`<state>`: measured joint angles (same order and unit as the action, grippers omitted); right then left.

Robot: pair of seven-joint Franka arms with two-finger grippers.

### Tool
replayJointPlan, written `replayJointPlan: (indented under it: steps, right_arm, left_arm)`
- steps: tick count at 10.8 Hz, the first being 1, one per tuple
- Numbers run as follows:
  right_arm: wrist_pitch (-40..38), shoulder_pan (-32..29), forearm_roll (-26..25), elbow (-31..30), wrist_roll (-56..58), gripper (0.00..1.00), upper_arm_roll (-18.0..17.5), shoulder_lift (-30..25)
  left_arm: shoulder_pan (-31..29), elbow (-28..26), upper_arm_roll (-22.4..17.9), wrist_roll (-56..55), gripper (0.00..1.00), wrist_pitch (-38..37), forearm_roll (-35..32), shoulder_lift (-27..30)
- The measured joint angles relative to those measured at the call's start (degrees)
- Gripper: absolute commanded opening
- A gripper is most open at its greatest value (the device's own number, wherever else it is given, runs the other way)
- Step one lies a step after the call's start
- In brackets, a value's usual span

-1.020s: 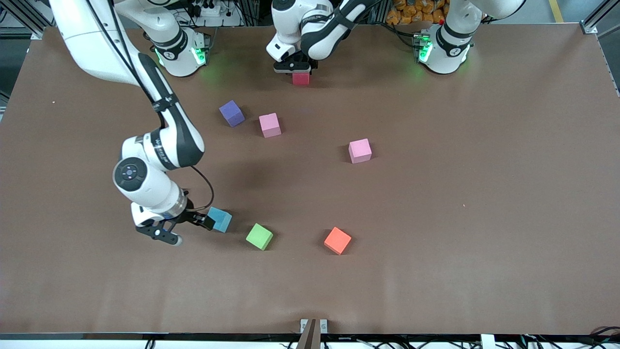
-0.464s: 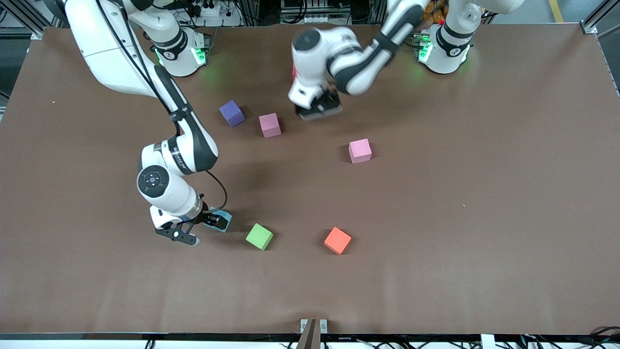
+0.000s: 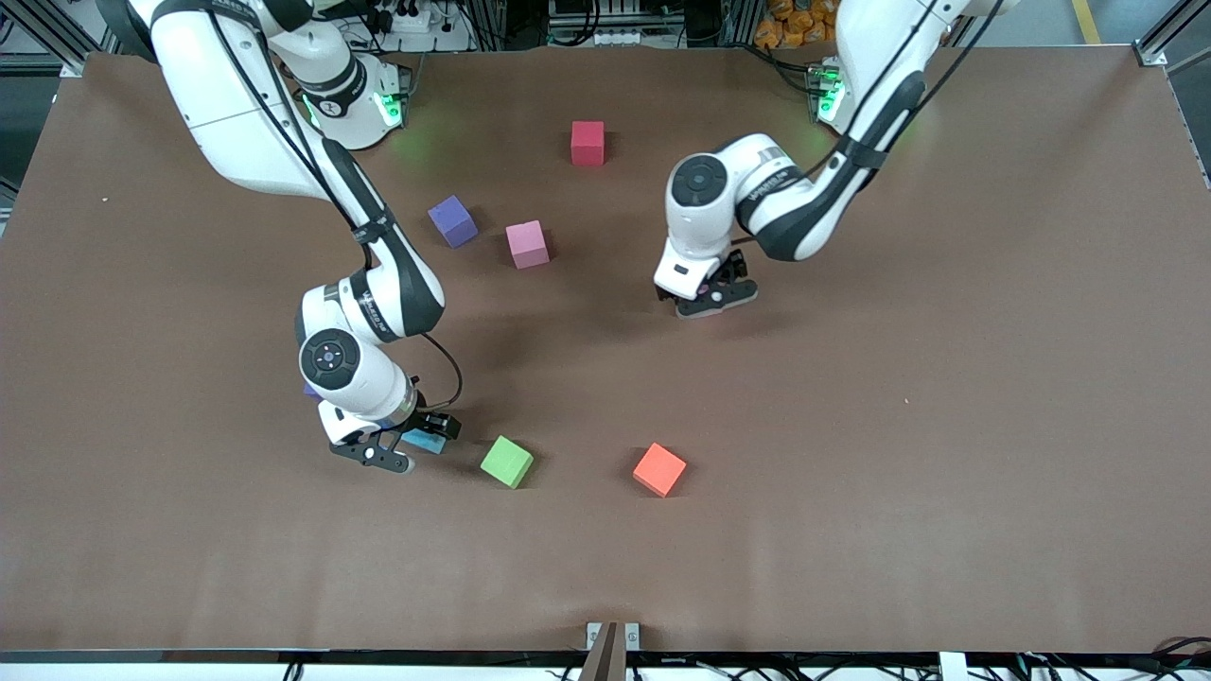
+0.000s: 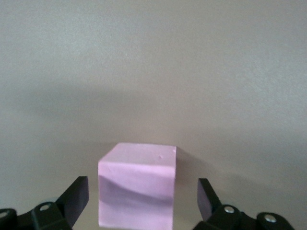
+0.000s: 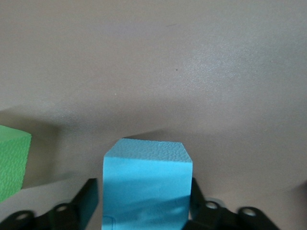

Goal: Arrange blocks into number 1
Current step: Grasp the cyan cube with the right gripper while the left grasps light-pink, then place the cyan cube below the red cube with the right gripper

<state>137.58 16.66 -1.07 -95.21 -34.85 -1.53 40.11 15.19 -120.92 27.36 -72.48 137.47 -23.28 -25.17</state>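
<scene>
The blocks lie scattered over the table (image 3: 946,378), and nothing like a number 1 shows yet; I judge the task barely begun, with nearly all the placing left to do.

Starting from the right arm's end, the right gripper (image 3: 407,445) is down at the light blue block (image 3: 428,442), which sits on the table toward the edge nearest the front camera. In the right wrist view its fingers (image 5: 91,194) stand on either side of that block, close against its sides. Whether they have clamped on it I cannot tell.

Next come the purple block (image 3: 452,220) and a pink block (image 3: 527,243), near each other but apart, closer to the bases' edge. The green block (image 3: 506,462) lies just beside the light blue one, at the same depth. The red block (image 3: 587,143) stands alone near the bases' edge, about midway along it. The orange block (image 3: 659,469) lies level with the green one, well apart from it.

The left gripper (image 3: 711,295) is low over the middle of the table. The left wrist view shows its fingers (image 4: 76,196) spread wide around the second pink block (image 4: 136,191), with a clear gap on each side, so that block is not gripped.
</scene>
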Motion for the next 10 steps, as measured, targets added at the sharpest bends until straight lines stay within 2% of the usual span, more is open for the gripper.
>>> replayJointPlan:
  steps: [3,5,7,9,10]
  right_arm:
    - [0.0,0.0,0.0,0.3,-0.1,0.40,0.1,-0.6]
    - [-0.1,0.0,-0.1,-0.3,0.0,0.41,0.3,-3.4]
    - [-1.4,1.1,-0.1,-4.4,0.4,0.44,0.3,-11.2]
    - [-4.7,4.8,-0.1,-11.4,0.4,0.44,0.2,-20.7]
    - [-6.2,7.8,-0.1,-14.8,0.3,0.44,0.1,-24.2]
  left_arm:
    - [-0.5,-3.5,0.6,0.3,1.00,3.1,-0.5,0.6]
    - [-0.4,-4.1,1.4,0.4,1.00,3.1,-0.5,0.9]
    - [-0.5,-4.4,1.5,0.8,1.00,3.3,-0.5,0.9]
    - [-0.5,-4.6,1.5,1.5,1.00,4.1,-0.5,0.7]
    - [-0.6,-4.6,1.4,1.6,0.86,4.7,-0.5,0.5]
